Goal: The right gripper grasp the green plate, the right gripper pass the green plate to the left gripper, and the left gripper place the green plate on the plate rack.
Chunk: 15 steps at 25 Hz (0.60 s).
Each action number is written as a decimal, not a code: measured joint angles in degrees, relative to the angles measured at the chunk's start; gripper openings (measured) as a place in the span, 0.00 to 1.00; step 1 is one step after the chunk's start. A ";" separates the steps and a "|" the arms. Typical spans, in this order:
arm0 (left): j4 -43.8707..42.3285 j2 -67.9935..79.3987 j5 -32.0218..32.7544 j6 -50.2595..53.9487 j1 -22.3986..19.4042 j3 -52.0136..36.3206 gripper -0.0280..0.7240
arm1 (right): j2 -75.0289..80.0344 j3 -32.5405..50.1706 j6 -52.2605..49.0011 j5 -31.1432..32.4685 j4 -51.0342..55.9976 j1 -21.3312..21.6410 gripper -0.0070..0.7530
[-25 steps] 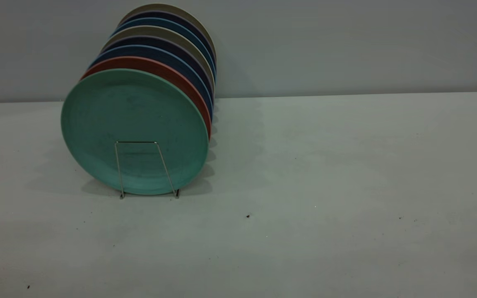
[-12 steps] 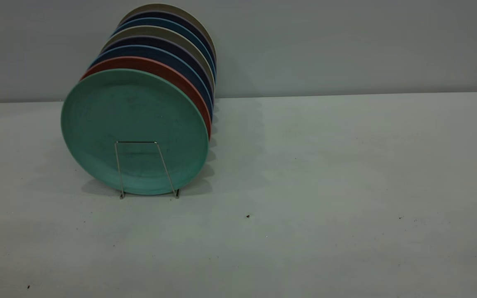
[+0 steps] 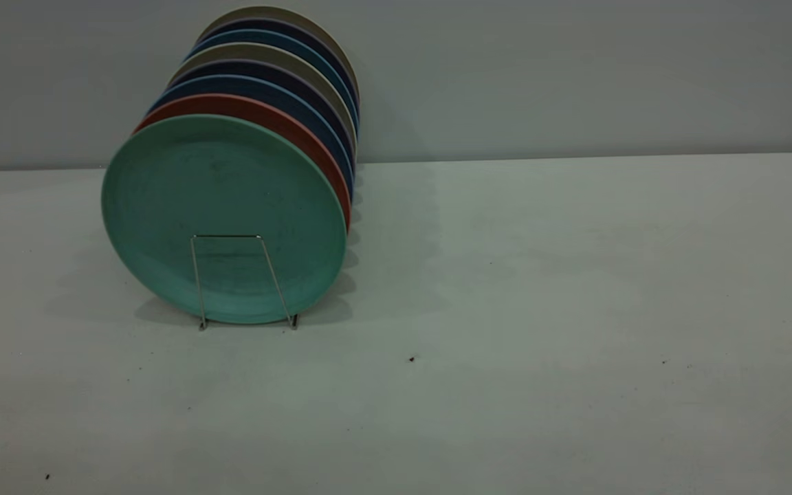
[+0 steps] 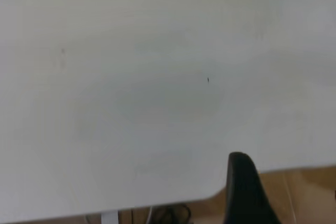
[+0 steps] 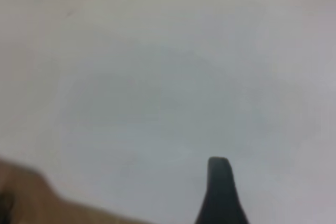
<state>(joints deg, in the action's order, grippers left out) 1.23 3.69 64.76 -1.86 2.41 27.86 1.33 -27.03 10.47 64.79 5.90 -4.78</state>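
Showing only one black finger (image 4: 244, 190) in its own wrist view, the left gripper hangs above the near edge of the table (image 4: 131, 103), with brownish floor below the edge; it is partly open, and nothing is seen in its hold. The right gripper likewise shows a single dark, tapered finger (image 5: 219, 192) over bare tabletop, its opening impossible to tell. Neither arm appears in the exterior view.

The green plate (image 3: 221, 216) stands upright at the front of the rack (image 3: 241, 278), on the table's left side. It is round, matte teal, with a low raised rim and faint dark scuffs. A thin silver wire loop, trapezoid in shape, rises in front of its lower half, both feet on the table. Close behind it stands a salmon plate (image 3: 300, 134), then dark blue plates (image 3: 286, 93) and grey-beige ones, all in a row receding toward the wall (image 3: 575, 75).

The table (image 3: 540, 309) is pale, smooth, lightly speckled with dark crumbs. The wall is plain grey.
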 joint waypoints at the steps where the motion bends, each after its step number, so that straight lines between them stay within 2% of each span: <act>1: 0.00 -1.22 0.00 0.00 -0.11 0.00 0.62 | -1.06 0.00 0.00 0.13 0.00 1.49 0.76; 5: 0.00 -4.60 0.05 0.00 -0.47 0.00 0.62 | -2.29 0.00 0.00 0.25 0.06 3.83 0.76; 15: 0.00 -4.96 0.05 0.00 -0.47 0.00 0.62 | -2.29 0.00 0.00 0.31 0.18 4.00 0.76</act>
<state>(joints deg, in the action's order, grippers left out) 1.23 -1.28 64.81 -1.86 1.94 27.86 -0.97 -27.03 10.47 65.10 6.08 -0.78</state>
